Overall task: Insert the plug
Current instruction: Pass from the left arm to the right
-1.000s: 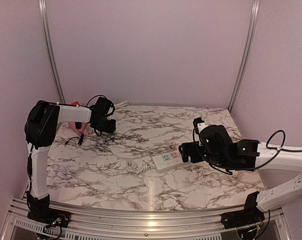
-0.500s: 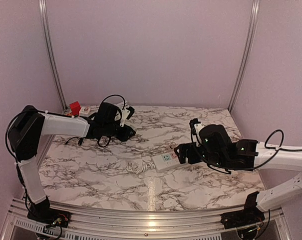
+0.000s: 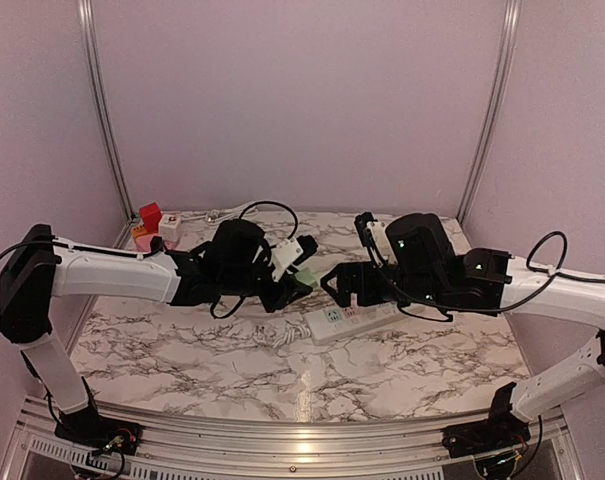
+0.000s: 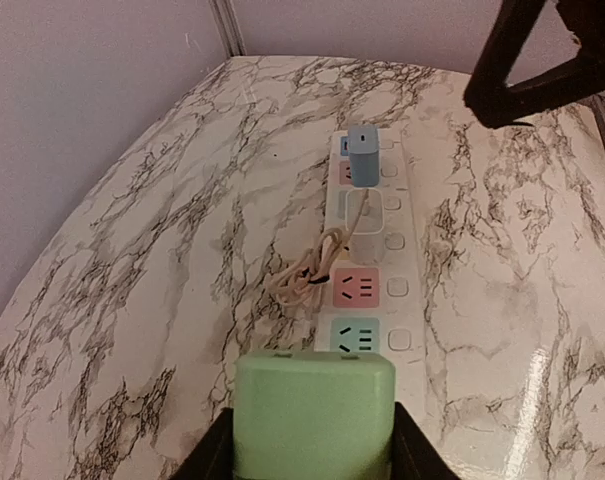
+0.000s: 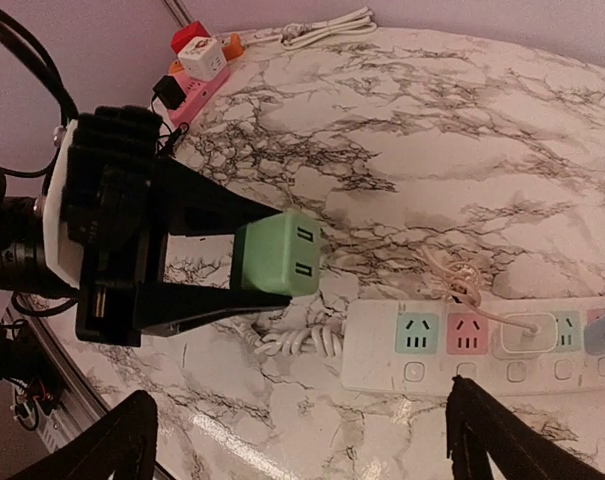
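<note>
A green plug (image 3: 304,275) is clamped between the black fingers of my left gripper (image 3: 298,274), its face with two dark slots turned right toward the strip. Seen from the left wrist, the green plug (image 4: 314,415) hovers just short of the near end of the white power strip (image 4: 407,290), close to the teal socket (image 4: 355,338). The power strip (image 3: 332,322) lies flat at mid table. A blue plug (image 4: 362,155) sits in its far end. My right gripper (image 3: 344,282) hangs open above the strip, holding nothing, and its view shows the green plug (image 5: 277,258) facing the teal socket (image 5: 417,332).
The strip's coiled white cord (image 5: 297,340) lies at its near end, under the plug. A thin tan cord (image 4: 317,265) loops beside the pink socket (image 4: 356,287). Red and white cubes, a flat pink strip and a white cable (image 5: 327,25) lie at the back left corner.
My left arm has swung from the back left corner to the table's middle, carrying the green plug. My right gripper has risen and shifted left above the strip.
</note>
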Action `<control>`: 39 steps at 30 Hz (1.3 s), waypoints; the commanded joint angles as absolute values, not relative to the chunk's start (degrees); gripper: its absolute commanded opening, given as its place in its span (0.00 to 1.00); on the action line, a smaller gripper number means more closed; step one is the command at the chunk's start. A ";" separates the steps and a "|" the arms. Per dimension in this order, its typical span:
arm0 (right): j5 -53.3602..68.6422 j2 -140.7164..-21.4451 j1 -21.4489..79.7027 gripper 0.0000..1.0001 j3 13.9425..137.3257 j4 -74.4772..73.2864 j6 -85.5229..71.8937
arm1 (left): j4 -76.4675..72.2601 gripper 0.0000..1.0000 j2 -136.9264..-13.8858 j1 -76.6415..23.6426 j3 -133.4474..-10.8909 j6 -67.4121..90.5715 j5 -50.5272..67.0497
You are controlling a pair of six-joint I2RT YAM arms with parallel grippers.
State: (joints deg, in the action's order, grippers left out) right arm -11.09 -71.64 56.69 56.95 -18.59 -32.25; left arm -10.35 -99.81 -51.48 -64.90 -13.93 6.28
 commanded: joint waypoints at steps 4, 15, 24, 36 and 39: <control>-2.58 -73.92 56.45 0.91 60.94 -21.73 -34.28 | -21.51 0.04 -92.55 -56.79 -56.37 -21.44 3.57; 7.53 -74.49 56.06 0.68 60.28 -15.75 -33.59 | -31.49 0.00 -87.39 -60.44 -49.38 -24.25 2.95; 12.45 -75.97 54.55 0.58 60.38 -13.30 -33.46 | -33.11 0.00 -84.99 -62.43 -47.02 -26.19 3.16; 19.44 -79.85 53.44 0.49 63.00 -12.84 -34.34 | -33.23 0.00 -86.26 -63.37 -47.37 -27.77 1.31; 19.84 -80.00 53.39 0.43 62.78 -12.62 -34.38 | -33.28 0.00 -86.52 -63.37 -47.44 -27.77 0.97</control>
State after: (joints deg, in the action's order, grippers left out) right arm 17.72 -79.79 53.74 60.40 -13.65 -34.13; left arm -30.26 -86.54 -63.02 -47.35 -27.18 2.02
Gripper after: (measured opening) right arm 0.468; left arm 0.404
